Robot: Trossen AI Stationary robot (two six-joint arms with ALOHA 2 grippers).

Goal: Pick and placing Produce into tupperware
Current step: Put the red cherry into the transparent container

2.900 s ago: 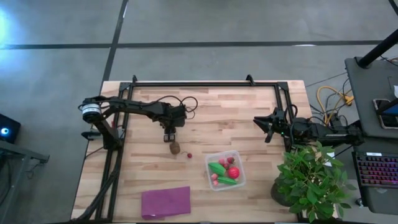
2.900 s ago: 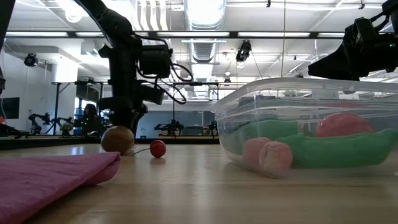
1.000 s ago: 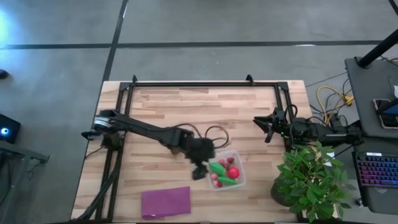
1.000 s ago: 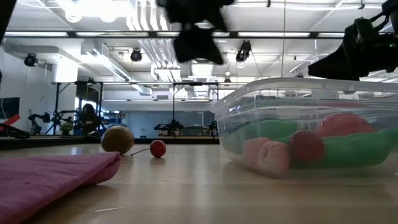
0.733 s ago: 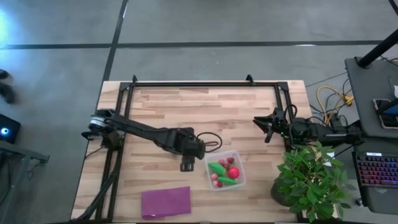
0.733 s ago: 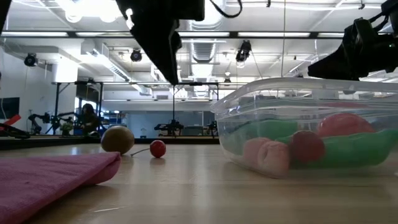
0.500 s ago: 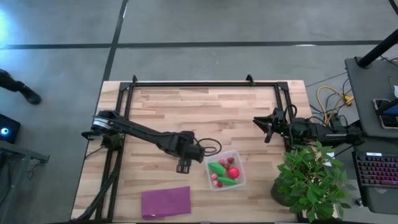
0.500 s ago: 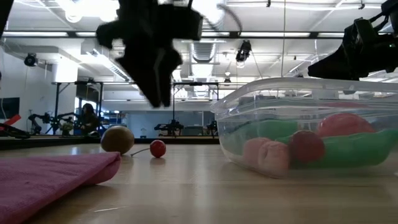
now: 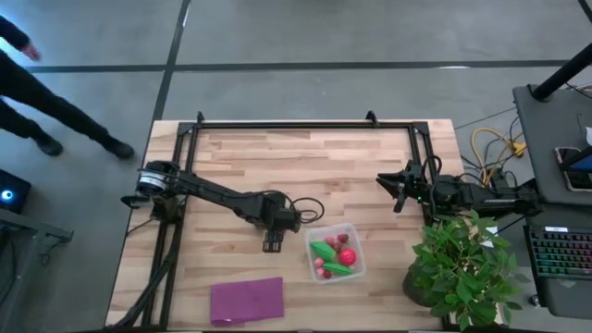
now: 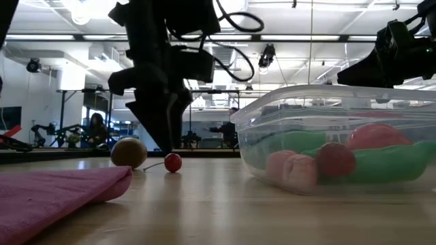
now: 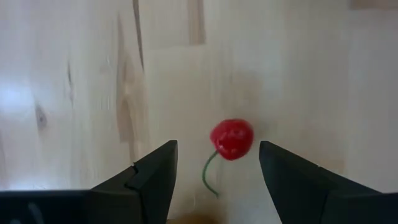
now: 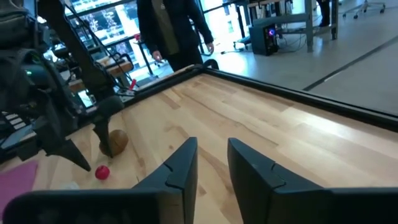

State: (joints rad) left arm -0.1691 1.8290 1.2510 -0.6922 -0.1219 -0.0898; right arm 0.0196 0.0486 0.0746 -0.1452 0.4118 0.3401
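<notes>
left end effector [image 11: 214, 163], fingers parted, poised over the stemmed red cherry [image 11: 231, 139] on the worktop [image 9: 351, 166] beside the brown kiwi [image 10: 129, 152], evidently lined up to grasp it for the clear tupperware [image 9: 355, 234] nearby; right end effector [image 12: 211, 163] waits partly open.

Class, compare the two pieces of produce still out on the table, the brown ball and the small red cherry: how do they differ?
The brown ball is dull brown; the red cherry is glossy red. The brown ball is clearly larger than the cherry. The cherry carries a thin green stem; no stem shows on the brown ball. Both are round, rest on the wooden table, and lie outside the tupperware.
</notes>
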